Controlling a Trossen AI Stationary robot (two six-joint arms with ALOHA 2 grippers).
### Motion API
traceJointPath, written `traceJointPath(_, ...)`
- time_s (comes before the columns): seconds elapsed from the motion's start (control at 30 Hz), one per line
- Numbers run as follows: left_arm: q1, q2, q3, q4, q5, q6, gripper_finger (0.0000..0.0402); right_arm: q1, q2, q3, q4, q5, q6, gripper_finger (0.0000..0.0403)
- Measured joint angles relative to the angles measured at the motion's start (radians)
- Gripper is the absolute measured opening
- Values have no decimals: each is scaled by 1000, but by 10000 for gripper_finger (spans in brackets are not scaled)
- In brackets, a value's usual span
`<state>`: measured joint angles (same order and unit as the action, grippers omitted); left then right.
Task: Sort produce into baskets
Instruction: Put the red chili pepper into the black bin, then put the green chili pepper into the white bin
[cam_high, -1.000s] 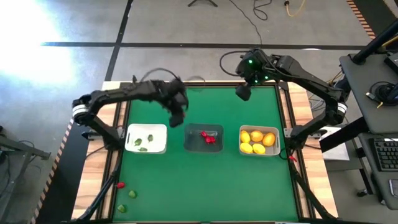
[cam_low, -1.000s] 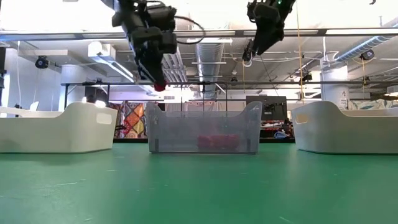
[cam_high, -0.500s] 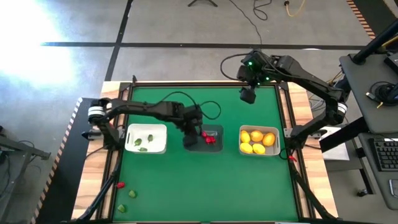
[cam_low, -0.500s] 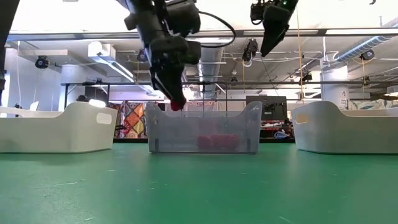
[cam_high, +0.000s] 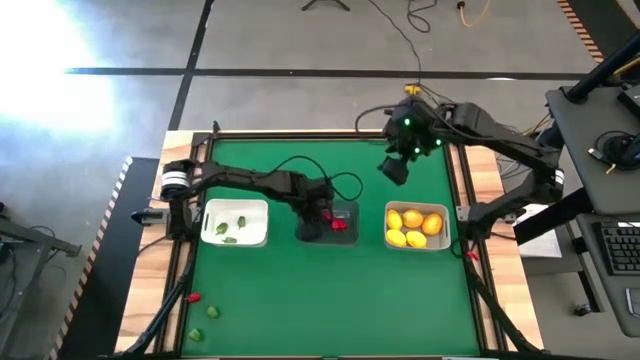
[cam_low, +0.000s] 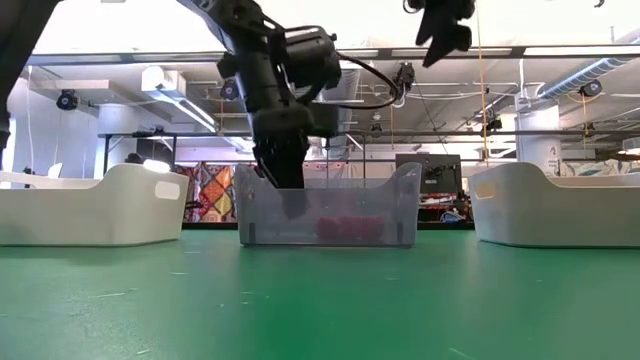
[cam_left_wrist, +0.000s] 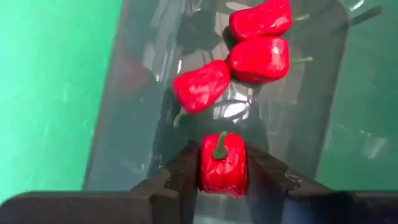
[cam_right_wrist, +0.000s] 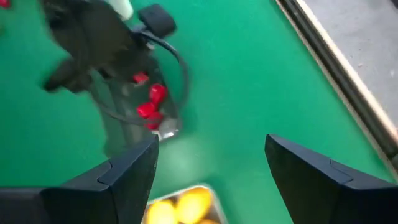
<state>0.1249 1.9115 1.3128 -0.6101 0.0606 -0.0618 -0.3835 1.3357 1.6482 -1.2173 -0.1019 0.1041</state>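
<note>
My left gripper (cam_high: 311, 222) reaches down into the dark transparent grey basket (cam_high: 346, 210) and is shut on a red pepper (cam_left_wrist: 222, 163). Three red peppers (cam_left_wrist: 258, 59) lie on the basket's floor. The white basket (cam_high: 255, 209) at the left holds green bits (cam_high: 231, 232). The pale basket (cam_high: 388, 228) at the right holds yellow and orange fruits (cam_high: 413, 226). My right gripper (cam_high: 393, 168) is open and empty, high over the table's far right part. My left gripper pinches the red pepper's two opposite sides (cam_left_wrist: 204, 167) between its two fingers. The fingers point down from above into the grey basket. The pepper's green stem (cam_left_wrist: 219, 144) points away from the gripper. Whether the pepper touches the basket floor, I cannot tell.
A red bit (cam_high: 194, 297) and two green bits (cam_high: 212, 312) lie on the green mat at the table's near left corner. Green mat lies open in front of the three baskets (cam_high: 330, 290).
My left gripper has gone from above the table's far left toward the right and down into the grey basket, carrying the red pepper. My right gripper has drifted a little toward the near edge.
</note>
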Motion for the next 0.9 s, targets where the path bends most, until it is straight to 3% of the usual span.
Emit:
traceJointPath(0.23,0,14,0,52,-1,60,135,211,2,0,3,102,202,268)
traceJointPath(0.47,-10,-147,48,-65,0,20,160,356,8,-2,29,256,271,251)
traceJointPath(0.73,-158,-418,57,-48,1,-99,162,414,8,-60,177,291,139,244)
traceJointPath(0.9,-295,-513,21,6,-2,-96,162,510,8,-197,360,294,24,242)
